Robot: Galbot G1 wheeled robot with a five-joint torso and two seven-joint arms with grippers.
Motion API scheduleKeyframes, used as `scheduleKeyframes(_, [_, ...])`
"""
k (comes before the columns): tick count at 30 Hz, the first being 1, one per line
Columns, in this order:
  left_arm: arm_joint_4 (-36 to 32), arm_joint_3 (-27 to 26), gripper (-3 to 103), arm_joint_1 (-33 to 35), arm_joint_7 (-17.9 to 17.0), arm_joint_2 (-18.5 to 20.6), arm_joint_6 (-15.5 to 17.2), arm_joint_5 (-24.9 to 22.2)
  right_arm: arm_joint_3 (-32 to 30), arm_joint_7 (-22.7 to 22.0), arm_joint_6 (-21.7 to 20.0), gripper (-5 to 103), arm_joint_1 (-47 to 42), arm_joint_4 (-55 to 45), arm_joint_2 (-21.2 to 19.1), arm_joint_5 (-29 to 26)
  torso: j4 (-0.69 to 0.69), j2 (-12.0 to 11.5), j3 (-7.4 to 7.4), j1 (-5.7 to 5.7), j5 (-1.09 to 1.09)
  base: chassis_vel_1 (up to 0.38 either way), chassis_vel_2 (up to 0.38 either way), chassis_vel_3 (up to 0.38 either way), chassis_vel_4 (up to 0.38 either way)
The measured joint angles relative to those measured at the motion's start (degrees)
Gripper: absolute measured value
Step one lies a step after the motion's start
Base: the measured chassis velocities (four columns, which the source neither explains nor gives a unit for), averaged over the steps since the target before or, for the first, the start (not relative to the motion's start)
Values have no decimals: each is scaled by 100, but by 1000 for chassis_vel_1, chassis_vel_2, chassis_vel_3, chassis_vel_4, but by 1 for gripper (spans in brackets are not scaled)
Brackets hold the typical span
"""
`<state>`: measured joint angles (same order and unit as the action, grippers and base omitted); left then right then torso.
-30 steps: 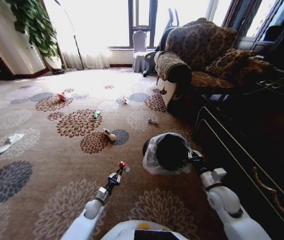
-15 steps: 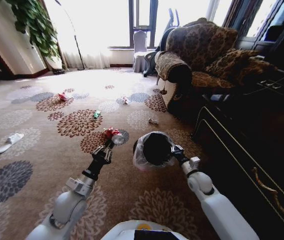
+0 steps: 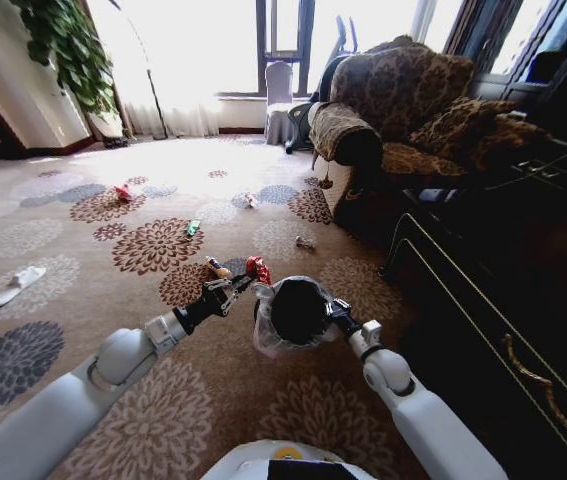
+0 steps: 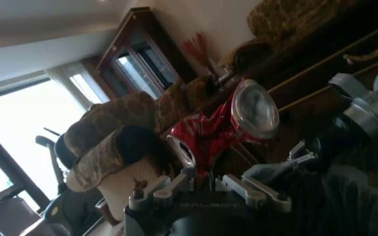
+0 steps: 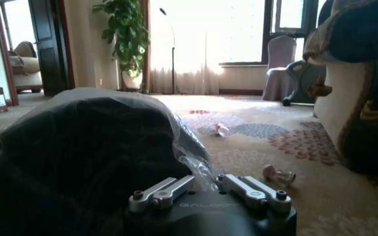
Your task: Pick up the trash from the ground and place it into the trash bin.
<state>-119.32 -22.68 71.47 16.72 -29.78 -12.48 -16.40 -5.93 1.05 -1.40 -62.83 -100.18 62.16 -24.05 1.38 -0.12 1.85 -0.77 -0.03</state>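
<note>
Left hand [image 3: 231, 290] clenched on a crushed red can [image 3: 257, 269], held just beside the bin [image 3: 298, 312] rim, not yet over the opening. Right hand [image 3: 335, 315] gripping the bin's liner at the rim, bin lifted off the carpet [image 3: 143, 330] and tilted toward the can. Best to carry the can fully over the dark mouth before releasing, clear of the crinkly liner edge. Can's long axis running across the fingers, silver end off to the side. More scraps [image 3: 194, 228] lying on the carpet well beyond

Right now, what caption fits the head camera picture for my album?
Left pincer holds red trash by the bin, which the right pincer grips.
</note>
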Motion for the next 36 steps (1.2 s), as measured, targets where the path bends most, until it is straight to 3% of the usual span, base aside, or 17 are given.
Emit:
scheduleKeyframes(5, [102, 83, 11, -97, 248, 355, -16, -110, 415, 2, 17, 0, 351, 250, 189, 81, 5, 0, 0, 0, 4, 0, 0, 0, 0])
scheduleKeyframes(10, [357, 918, 8, -806, 285, 421, 23, -165, 519, 1, 23, 0, 463, 357, 350, 128, -2, 0, 0, 0, 1, 0, 0, 0, 0])
scheduleKeyframes(16, [663, 1802, 32, -1382, 55, 240, 98, -138, 531, -2, 0, 0, 488, 320, 315, 105, 0, 0, 0, 0, 2, 0, 0, 0, 0])
scheduleKeyframes(17, [663, 1802, 32, -1382, 55, 240, 98, -138, 531, -2, 0, 0, 488, 320, 315, 105, 0, 0, 0, 0, 2, 0, 0, 0, 0])
scheduleKeyframes(19, [793, 1964, 43, -1494, -33, 122, 136, -46, 549, -3, -39, 0, 488, 226, 264, 62, 1, 0, -1, 0, 3, 0, 0, 0, 0])
scheduleKeyframes(22, [876, 2005, 48, -1514, -147, 20, 145, 4, 588, -1, -77, 0, 478, 150, 209, 26, 0, 0, 0, 0, 3, 0, 0, 0, 0])
scheduleKeyframes(24, [890, 1891, 59, -1364, -240, -79, 133, 12, 603, -1, -112, 0, 438, 87, 162, 4, 0, 0, 0, 0, 3, 0, 0, 0, 0])
scheduleKeyframes(28, [873, 1741, 70, -1204, -294, -138, 74, -42, 605, -2, -120, 0, 419, 72, 142, -1, 0, 0, 0, 0, 3, 0, 0, 0, 0])
scheduleKeyframes(31, [726, 1328, 87, -892, -691, -605, 45, -561, 400, 5, -108, 0, 243, 36, 94, -13, 6, 0, -1, 0, 8, 0, 0, 0, 0])
scheduleKeyframes(32, [726, 1328, 87, -892, -691, -605, 45, -561, 400, 5, -108, 0, 243, 36, 94, -13, 6, 0, -1, 0, 8, 0, 0, 0, 0])
scheduleKeyframes(34, [719, 1215, 93, -879, -1072, -1101, 185, -953, 10, 0, -58, 0, -68, -106, 43, -12, 3, 0, -1, 0, 1, 0, 0, 0, 0])
scheduleKeyframes(35, [766, 1115, 100, -830, -1405, -1473, 318, -1139, -238, -2, -17, 0, -295, -210, 8, -11, -12, 0, -1, 1, 2, 0, 0, 0, 0])
scheduleKeyframes(36, [766, 1115, 100, -830, -1405, -1473, 318, -1139, -238, -2, -17, 0, -295, -210, 8, -11, -12, 0, -1, 1, 2, 0, 0, 0, 0])
